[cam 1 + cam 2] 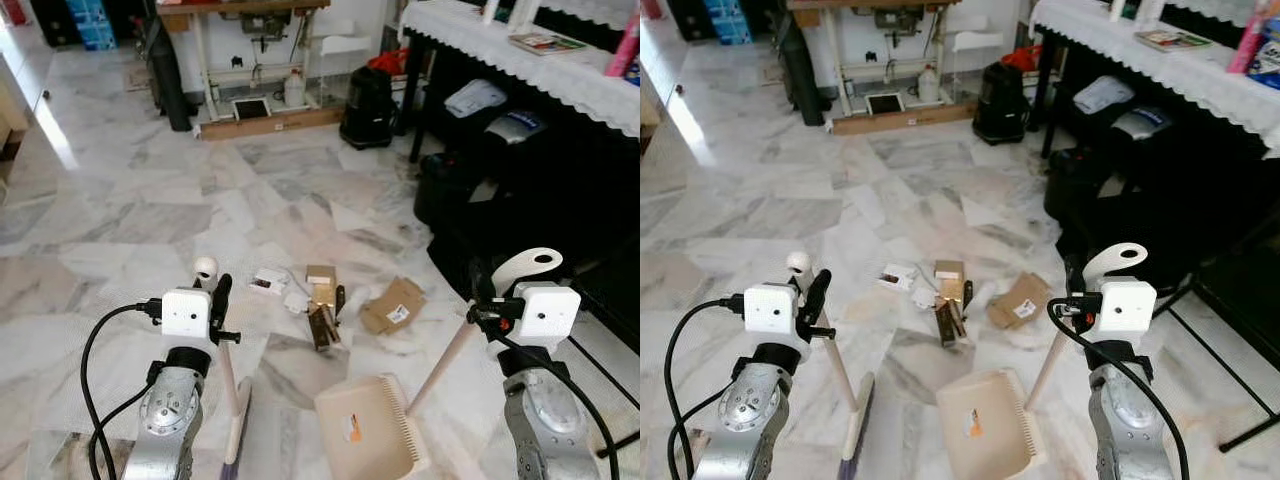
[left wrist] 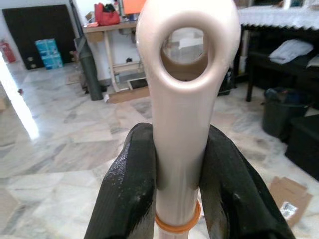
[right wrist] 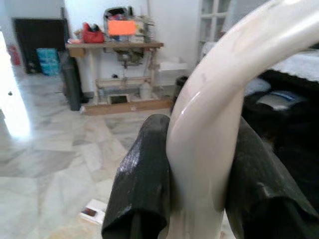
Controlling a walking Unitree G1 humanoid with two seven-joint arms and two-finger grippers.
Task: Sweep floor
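Jaws clamp one broom (image 1: 236,420) left, one dustpan (image 1: 372,428) right, near several scraps.

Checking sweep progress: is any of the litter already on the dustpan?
No: the dustpan carries just an orange sticker, while the cardboard scraps and boxes lie on the floor beyond it.

Your left pincer (image 1: 212,300) is clamped on the broom handle (image 1: 228,380), both black fingers (image 2: 130,189) pressed to its sides. Your right pincer (image 1: 487,300) grips the dustpan handle (image 1: 445,362) the same way. Both silver arms are raised in front.
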